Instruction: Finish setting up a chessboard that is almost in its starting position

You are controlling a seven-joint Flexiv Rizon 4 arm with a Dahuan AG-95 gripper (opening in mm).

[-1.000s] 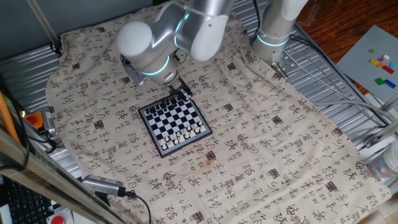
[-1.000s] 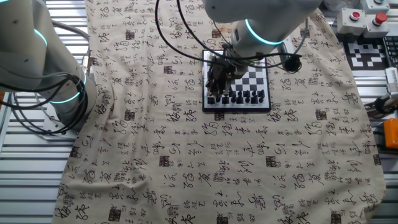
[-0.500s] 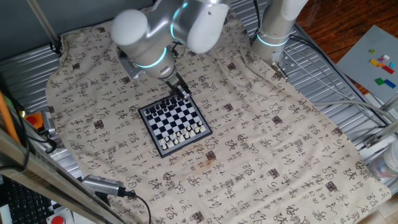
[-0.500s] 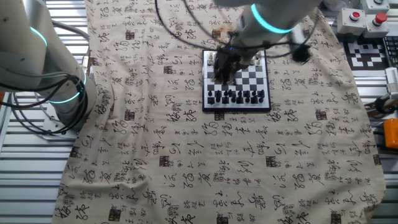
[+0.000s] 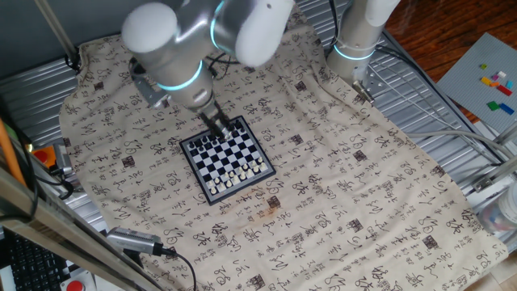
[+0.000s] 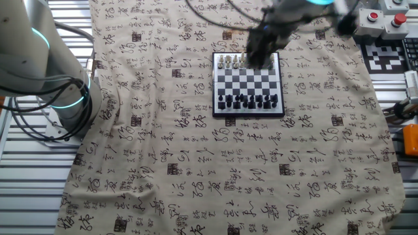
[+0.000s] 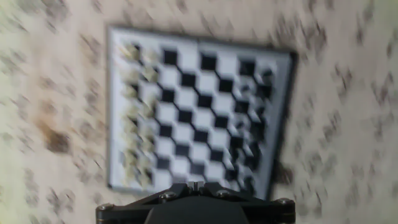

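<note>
A small chessboard (image 5: 229, 158) (image 6: 248, 81) (image 7: 193, 106) lies on the patterned cloth. White pieces (image 5: 238, 174) (image 6: 230, 62) (image 7: 134, 118) line one side of it and black pieces (image 6: 251, 101) (image 7: 255, 118) the opposite side. My gripper (image 5: 220, 129) (image 6: 260, 59) (image 7: 194, 185) hangs well above the board, and the blurred hand view takes in the whole board. Its jaws are closed to a thin slit, seemingly empty. The gripper covers part of the white row in the other fixed view.
A second arm's base (image 5: 359, 32) (image 6: 39, 65) stands at the cloth's edge. A grey plate with coloured bricks (image 5: 485, 77) lies off to one side. A box with red buttons (image 6: 382, 16) sits beyond the board. Ribbed metal table (image 5: 436, 113) surrounds the cloth.
The gripper has lifted off the black-side corner of the board and swung across above it toward the white side. The squares it covered are now uncovered.
</note>
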